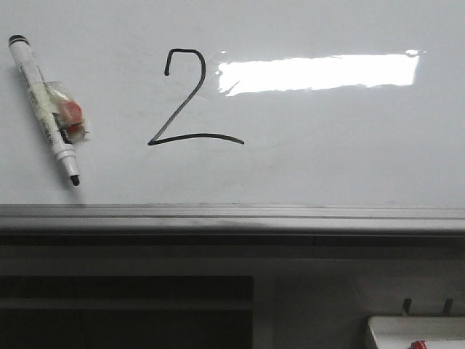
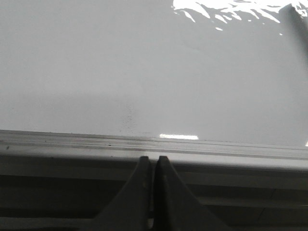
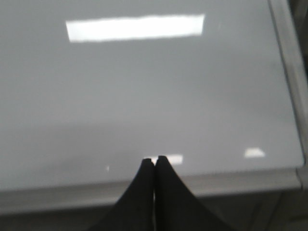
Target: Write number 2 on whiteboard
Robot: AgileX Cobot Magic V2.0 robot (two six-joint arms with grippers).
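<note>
A thin black number 2 [image 1: 187, 98] is drawn on the whiteboard [image 1: 327, 160], left of the bright light reflection [image 1: 318, 73]. A black-tipped marker [image 1: 45, 105] with an orange piece taped to it lies on the board at the far left, tip toward the rail. The front view shows no gripper. My left gripper [image 2: 153, 159] is shut and empty, its tips over the board's grey rail [image 2: 72, 142]. My right gripper [image 3: 154, 160] is shut and empty, its tips over the near edge of the whiteboard [image 3: 144, 86]. The digit and marker are out of both wrist views.
The grey metal rail [image 1: 232, 217] runs along the board's near edge. Below it a small white tray [image 1: 414, 331] with a red item sits at the lower right. The board's right corner and frame [image 3: 293, 62] show in the right wrist view.
</note>
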